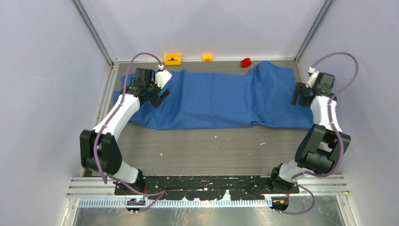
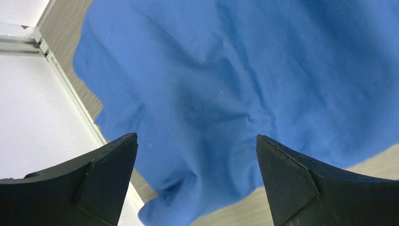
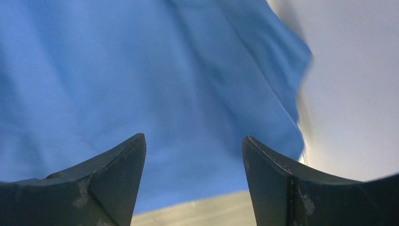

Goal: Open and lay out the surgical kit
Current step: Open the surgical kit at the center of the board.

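Note:
The large blue cloth wrap [image 1: 221, 99] lies spread wide across the far half of the table, folded over itself. The wire-mesh basket, steel tray, instruments and white packets are hidden or out of view. My left gripper [image 1: 159, 96] hovers over the cloth's left end, jaws open and empty; its wrist view shows the rumpled blue cloth [image 2: 226, 94] below its gripper [image 2: 196, 141]. My right gripper [image 1: 301, 100] hovers over the cloth's right end, open and empty; its wrist view shows the cloth [image 3: 141, 80] and its near edge under the gripper [image 3: 194, 141].
Two orange blocks [image 1: 172, 59] [image 1: 207, 57] and a small red block [image 1: 245, 62] sit along the back wall behind the cloth. White enclosure walls stand close on the left [image 2: 33, 117] and right [image 3: 357, 94]. Bare grey table [image 1: 211, 148] lies in front of the cloth.

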{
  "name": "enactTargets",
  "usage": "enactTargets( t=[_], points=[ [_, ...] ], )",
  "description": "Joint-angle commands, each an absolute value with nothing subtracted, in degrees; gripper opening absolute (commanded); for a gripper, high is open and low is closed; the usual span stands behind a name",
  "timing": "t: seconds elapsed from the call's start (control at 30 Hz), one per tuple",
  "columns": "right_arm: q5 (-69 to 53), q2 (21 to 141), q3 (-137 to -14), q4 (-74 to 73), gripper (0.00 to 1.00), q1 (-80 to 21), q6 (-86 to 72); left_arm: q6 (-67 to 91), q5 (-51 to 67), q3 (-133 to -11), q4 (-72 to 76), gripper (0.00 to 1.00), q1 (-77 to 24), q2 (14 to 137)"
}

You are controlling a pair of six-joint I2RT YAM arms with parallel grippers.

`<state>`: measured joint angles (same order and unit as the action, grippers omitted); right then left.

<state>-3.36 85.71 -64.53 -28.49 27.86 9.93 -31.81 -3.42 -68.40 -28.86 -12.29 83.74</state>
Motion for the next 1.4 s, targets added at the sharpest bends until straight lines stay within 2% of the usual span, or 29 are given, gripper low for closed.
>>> enactTargets(
  t=[0.0,0.17,0.4,0.57,0.77,1.03,1.37],
  points=[
    [-3.05,88.16,-72.01,-24.07,0.79,16.49,9.01,-24.22,-3.12,-77.36,-28.10,1.00,-12.41,90.44],
    [-3.17,96.37,-81.96,-26.87,0.78,8.73,7.37,-17.39,-2.43,-87.46,-31.04,0.99,-10.11,100.02],
    [-14.64,105.50,-90.56,-29.42,0.78,3.48,0.38,-8.77,5.99,-99.34,-37.89,0.95,-6.32,112.05],
    [-22.08,108.82,-90.88,-28.23,0.79,2.63,-6.51,-7.19,3.70,-98.82,-36.74,0.95,-6.14,115.05],
    [-24.18,112.71,-90.64,-29.09,0.78,0.88,-9.03,-8.32,3.57,-96.44,-38.34,0.94,-2.18,117.21],
    [-24.88,116.84,-91.42,-29.18,0.69,-3.77,-9.87,-11.11,4.39,-94.21,-41.10,0.93,3.95,120.06],
    [-24.65,120.78,-96.58,-30.78,0.60,-8.89,-10.92,-14.10,1.08,-97.59,-42.07,0.92,7.72,123.27]
  ],
)
